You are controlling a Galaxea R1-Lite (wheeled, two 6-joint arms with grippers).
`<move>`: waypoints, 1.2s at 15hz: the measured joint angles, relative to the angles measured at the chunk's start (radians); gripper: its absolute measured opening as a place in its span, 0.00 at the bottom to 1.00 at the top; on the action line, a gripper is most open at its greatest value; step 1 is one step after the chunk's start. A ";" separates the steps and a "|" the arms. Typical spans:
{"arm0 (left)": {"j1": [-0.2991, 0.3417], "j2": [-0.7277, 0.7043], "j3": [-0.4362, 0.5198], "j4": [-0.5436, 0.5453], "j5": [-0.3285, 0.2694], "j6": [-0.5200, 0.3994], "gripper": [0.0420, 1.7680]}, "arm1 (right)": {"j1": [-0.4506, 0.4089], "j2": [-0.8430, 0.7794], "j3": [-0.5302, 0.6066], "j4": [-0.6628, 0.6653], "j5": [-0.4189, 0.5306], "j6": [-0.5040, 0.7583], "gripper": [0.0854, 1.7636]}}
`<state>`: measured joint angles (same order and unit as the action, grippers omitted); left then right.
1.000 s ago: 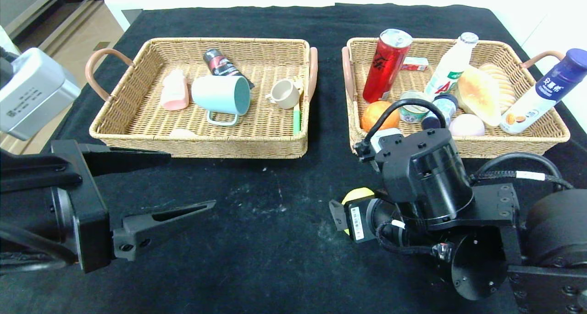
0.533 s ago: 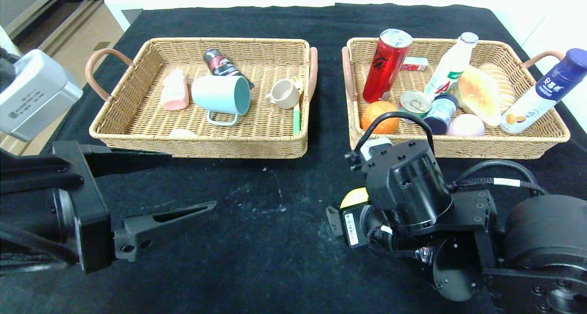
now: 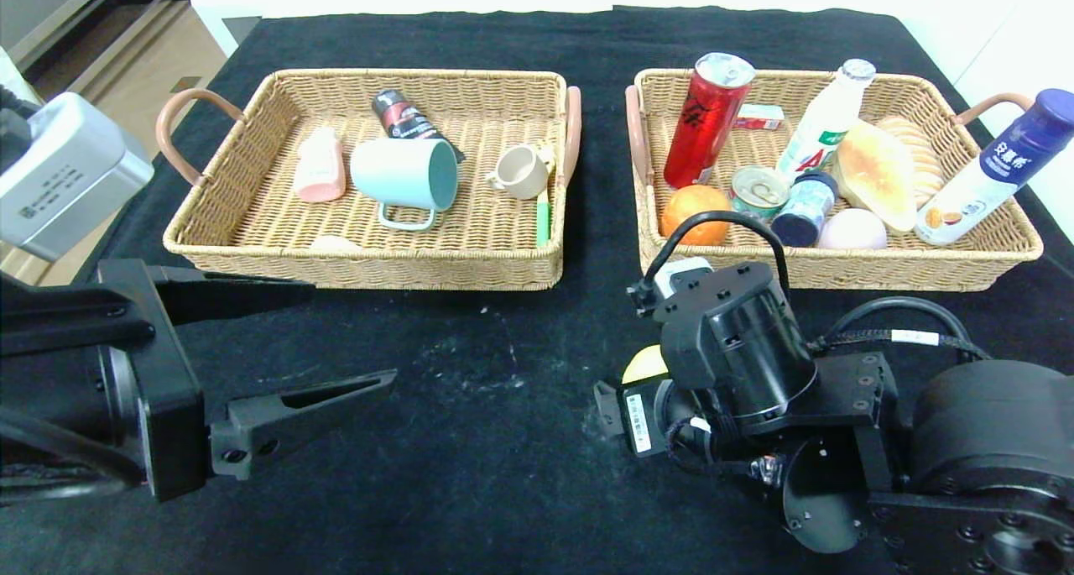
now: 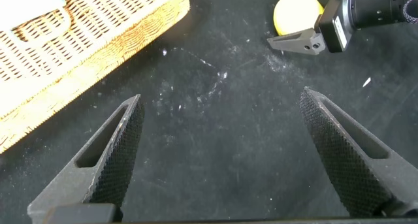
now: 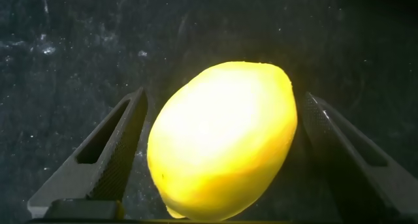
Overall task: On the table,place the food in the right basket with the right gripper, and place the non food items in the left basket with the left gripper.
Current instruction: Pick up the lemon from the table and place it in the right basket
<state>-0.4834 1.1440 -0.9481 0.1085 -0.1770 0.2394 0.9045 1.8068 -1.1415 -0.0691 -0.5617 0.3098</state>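
Note:
A yellow lemon (image 3: 643, 363) lies on the black table in front of the right basket (image 3: 839, 269). My right gripper (image 3: 636, 375) is down at it and open. In the right wrist view the lemon (image 5: 222, 142) sits between the two fingers of that gripper (image 5: 222, 95), with a narrow gap on each side. From the head view the wrist hides most of the fruit. My left gripper (image 3: 352, 331) hangs open over bare table at the front left, with nothing between its fingers (image 4: 124, 145). In the left wrist view the lemon (image 4: 297, 14) shows far off.
The left basket (image 3: 369, 273) holds a mint mug (image 3: 403, 175), a small beige cup (image 3: 520, 172), a pink bottle (image 3: 320, 165) and a dark tube. The right basket holds a red can (image 3: 705, 117), an orange (image 3: 693, 204), bottles, a tin and bread.
My right arm has drawn back toward the table's front and slightly left, and the wrist now covers more of the lemon. The left arm has not moved.

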 joint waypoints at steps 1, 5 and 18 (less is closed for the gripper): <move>0.000 0.000 0.000 0.000 0.000 0.000 0.97 | 0.000 0.000 0.000 0.000 0.000 0.000 0.87; 0.000 0.000 0.000 0.000 0.000 -0.001 0.97 | 0.000 0.000 0.000 0.000 0.002 0.000 0.67; 0.000 -0.002 0.000 0.000 0.000 -0.001 0.97 | 0.002 -0.014 0.003 0.000 0.004 -0.001 0.66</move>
<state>-0.4834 1.1419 -0.9481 0.1085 -0.1770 0.2381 0.9068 1.7930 -1.1381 -0.0696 -0.5581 0.3083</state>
